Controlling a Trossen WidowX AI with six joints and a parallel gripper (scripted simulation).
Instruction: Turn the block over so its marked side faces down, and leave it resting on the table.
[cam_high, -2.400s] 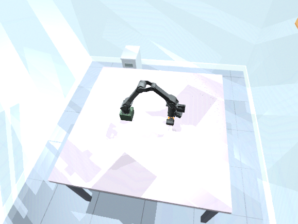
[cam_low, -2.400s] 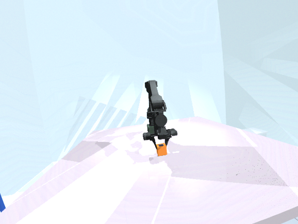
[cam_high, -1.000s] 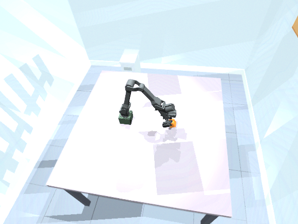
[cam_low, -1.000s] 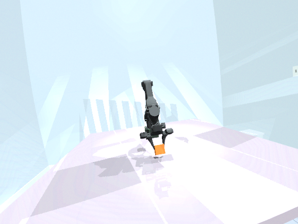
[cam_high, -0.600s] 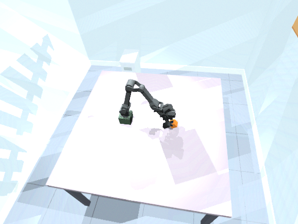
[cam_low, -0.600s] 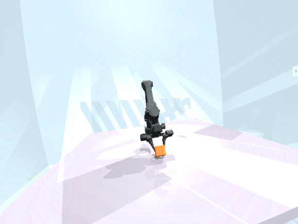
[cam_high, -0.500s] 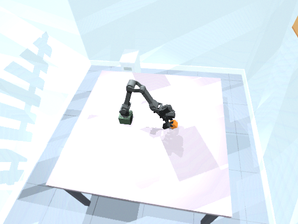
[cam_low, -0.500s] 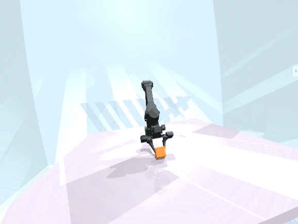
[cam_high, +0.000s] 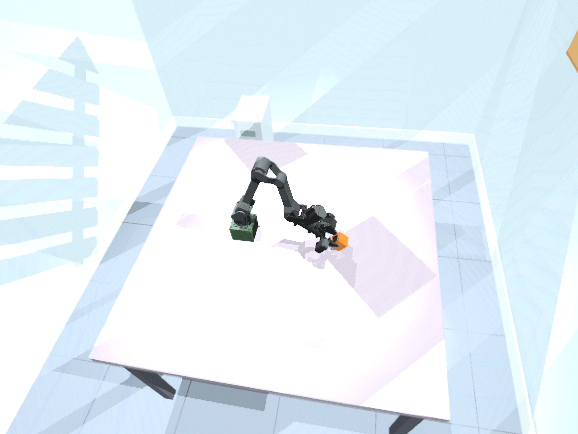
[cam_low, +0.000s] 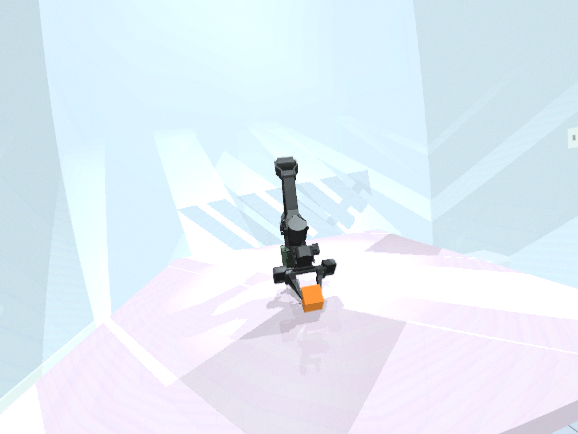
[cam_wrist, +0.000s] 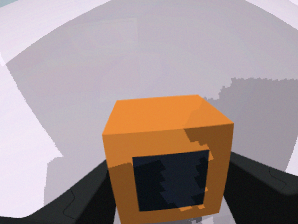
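Gripping the small orange cube block (cam_wrist: 168, 156) at frame centre, your dark parallel-jaw gripper (cam_low: 306, 281) holds it just above the pale table (cam_high: 150, 280). Its dark square marked face looks toward the wrist camera, not downward; releasing now risks it landing wrong-side.

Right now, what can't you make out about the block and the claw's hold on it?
- Contact points: in the wrist view, the orange block covers the claw fingertips.
- Marked face: the dark square shows only in the wrist view; the top and exterior views show plain orange.
- Table contact: the block is too small in the exterior view to tell whether it touches the table.
- Underside: hidden in every view.
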